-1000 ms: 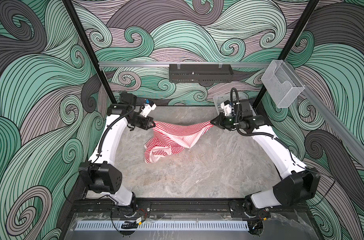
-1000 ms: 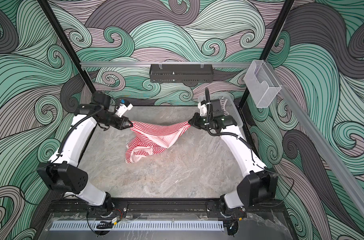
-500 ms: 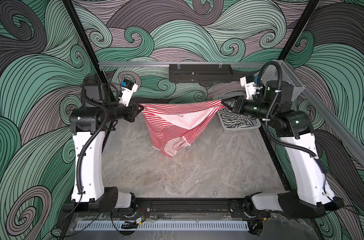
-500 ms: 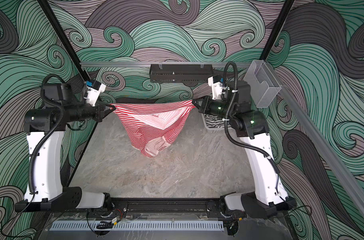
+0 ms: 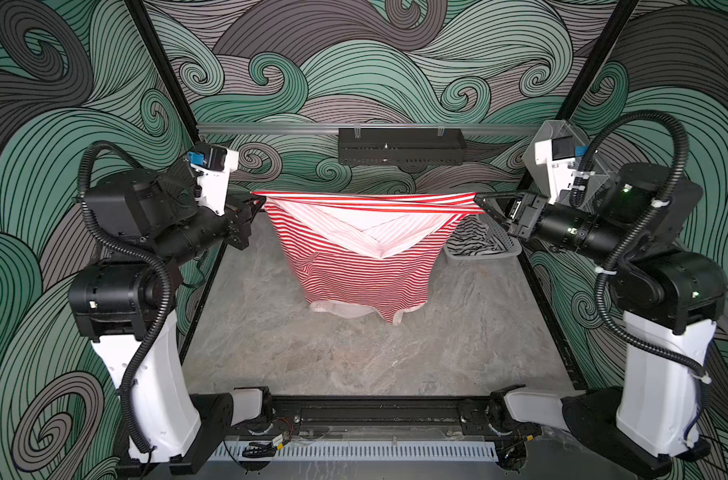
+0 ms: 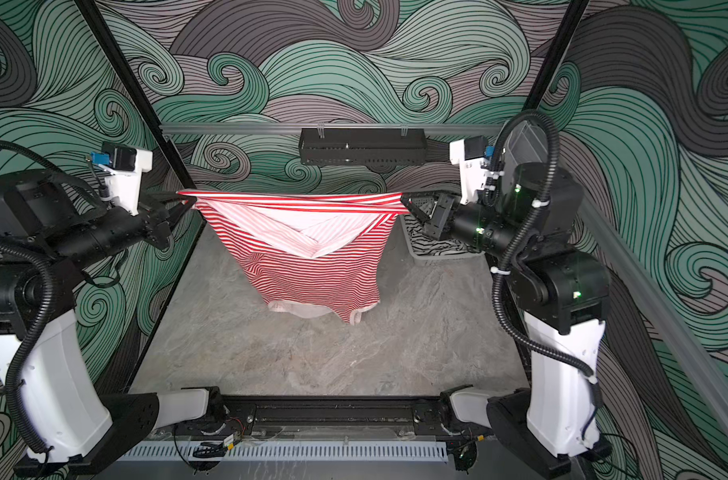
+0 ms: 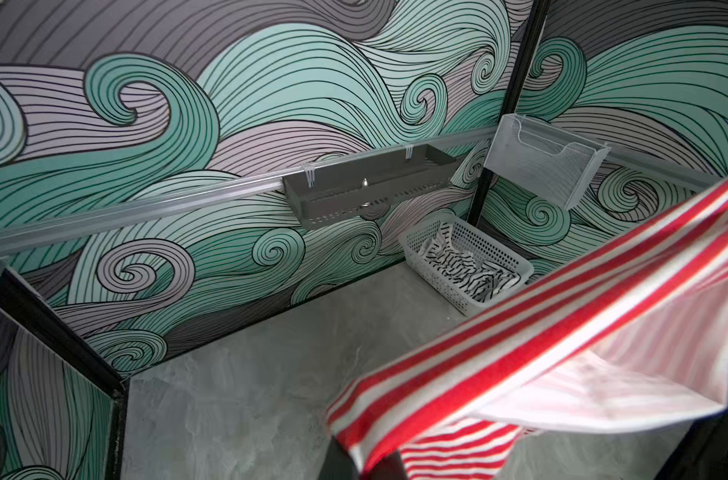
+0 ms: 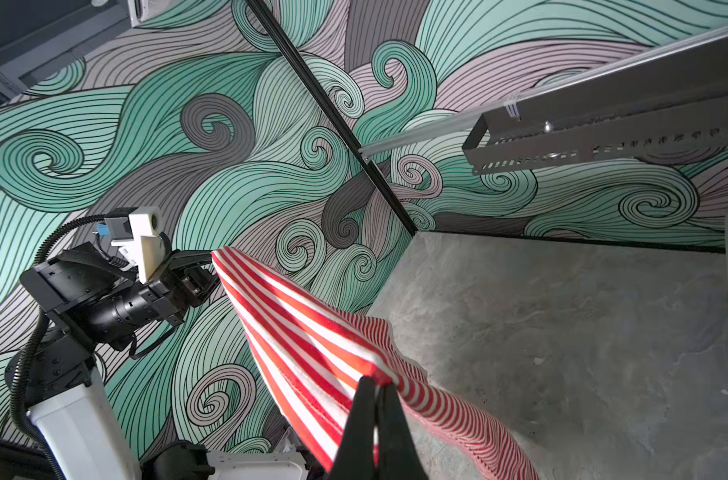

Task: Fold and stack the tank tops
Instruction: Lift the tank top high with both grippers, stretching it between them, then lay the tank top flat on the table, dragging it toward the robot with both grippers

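Holding the red-and-white tank top (image 5: 362, 266) stretched in mid-air between my left gripper (image 5: 259, 203) at 9 o'clock and my right gripper (image 5: 478, 202) at 3, both pinched shut on its upper edge. The black-striped tank top (image 5: 470, 241) sits crumpled in the basket (image 5: 485, 258) at 2 o'clock.

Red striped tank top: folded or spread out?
Spread, unfolded: the red tank top hangs stretched between the left pincer and the right pincer, each shut on an end of its taut upper edge.

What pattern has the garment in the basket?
The garment is white with black stripes, clearest in left wrist view.
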